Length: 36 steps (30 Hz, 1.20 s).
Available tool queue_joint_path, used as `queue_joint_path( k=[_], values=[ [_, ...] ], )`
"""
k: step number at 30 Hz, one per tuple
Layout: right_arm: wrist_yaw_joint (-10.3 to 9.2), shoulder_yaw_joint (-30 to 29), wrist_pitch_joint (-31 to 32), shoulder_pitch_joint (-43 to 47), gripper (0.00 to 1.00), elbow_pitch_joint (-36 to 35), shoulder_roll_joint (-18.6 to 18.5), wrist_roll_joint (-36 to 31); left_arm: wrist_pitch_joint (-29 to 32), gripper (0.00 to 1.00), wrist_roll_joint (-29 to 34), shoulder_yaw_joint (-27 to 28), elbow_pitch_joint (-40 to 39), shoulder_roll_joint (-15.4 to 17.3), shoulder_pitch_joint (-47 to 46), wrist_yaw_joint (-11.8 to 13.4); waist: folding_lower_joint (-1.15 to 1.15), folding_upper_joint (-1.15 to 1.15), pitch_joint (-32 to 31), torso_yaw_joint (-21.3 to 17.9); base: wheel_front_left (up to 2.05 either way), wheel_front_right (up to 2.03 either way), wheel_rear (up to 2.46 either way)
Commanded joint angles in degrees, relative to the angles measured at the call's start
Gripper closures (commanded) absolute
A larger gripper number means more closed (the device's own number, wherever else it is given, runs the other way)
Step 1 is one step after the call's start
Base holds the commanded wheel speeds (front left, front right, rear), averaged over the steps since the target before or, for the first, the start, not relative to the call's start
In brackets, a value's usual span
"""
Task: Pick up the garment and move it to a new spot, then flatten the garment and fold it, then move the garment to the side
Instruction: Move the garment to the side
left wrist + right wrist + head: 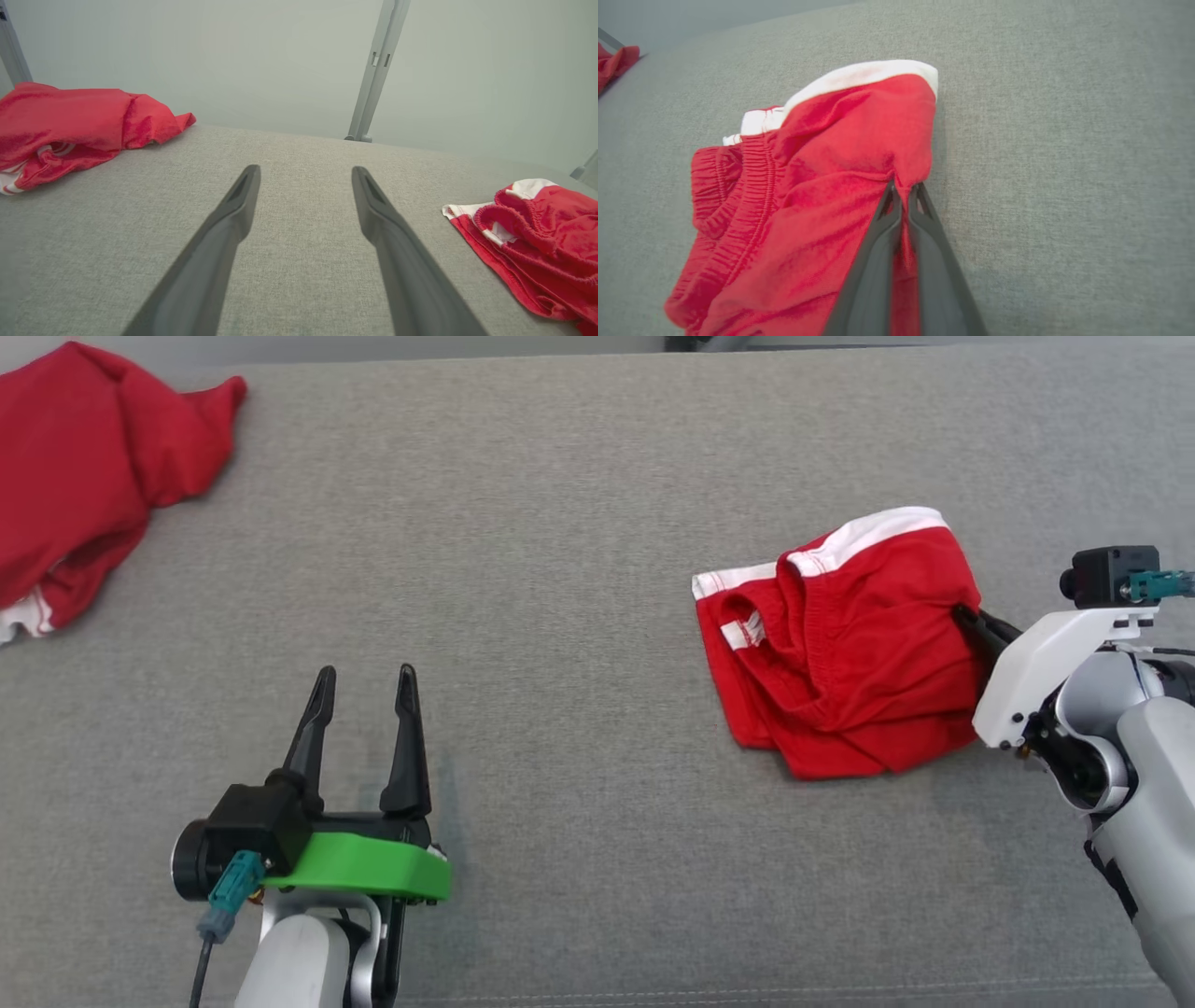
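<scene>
The garment [845, 644] is a pair of red shorts with white trim, lying loosely folded at the right of the grey cloth surface [579, 569]. My right gripper [962, 616] is shut on its right edge; the right wrist view shows the two dark fingers pinching a fold of red cloth [903, 198] of the garment [822, 186]. My left gripper [366, 686] hovers open over bare surface at the lower left, well apart from the shorts. In the left wrist view its fingers [243, 196] stand wide apart, and the garment [537, 233] lies at the right.
A second red garment [75, 467] lies heaped at the far left corner of the surface, also seen as a red heap [70, 126] in the left wrist view. A grey metal post [373, 70] stands behind the surface's far edge.
</scene>
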Motion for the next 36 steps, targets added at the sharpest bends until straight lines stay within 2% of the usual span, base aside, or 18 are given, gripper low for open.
queue_joint_path(
  k=[1, 9, 15, 26, 36],
  values=[
    [-0.02, -0.34, -0.61, -0.64, 1.0, 0.12, -0.33, -0.32, 0.05, 0.0, 0.68, 0.11, -0.15, 0.15, -0.96, -0.22, 0.0, 0.0, 1.86, -4.35, 0.0, 0.0, 0.0],
    [-0.02, -0.92, -3.96, -3.61, 1.0, 2.04, 0.36, -1.07, 0.05, 0.0, 3.74, 1.15, 0.47, 0.21, -3.1, -1.77, 0.0, 0.0, 4.1, -13.26, 0.0, 0.0, 0.0],
    [-0.02, -0.26, -7.07, -7.01, 1.0, 4.87, 1.39, -1.98, 0.05, 0.0, 5.23, 1.18, 1.24, 0.35, -4.81, -2.87, 0.0, 0.0, 5.66, -16.8, 0.0, 0.0, 0.0],
    [-0.02, 2.4, -14.24, -15.1, 1.0, 12.23, 1.44, -4.48, 0.05, 0.0, 6.75, 1.32, 1.21, 0.91, -6.4, -4.0, 0.0, 0.0, 8.21, -16.87, 0.0, 0.0, 0.0],
    [-0.03, 1.38, -18.82, -21.21, 1.0, 21.56, -3.17, -7.16, 0.05, 0.0, 7.55, 1.43, 0.14, 1.29, -6.78, -4.05, 0.0, 0.0, 10.1, -14.81, 0.0, 0.0, 0.0]
  ],
)
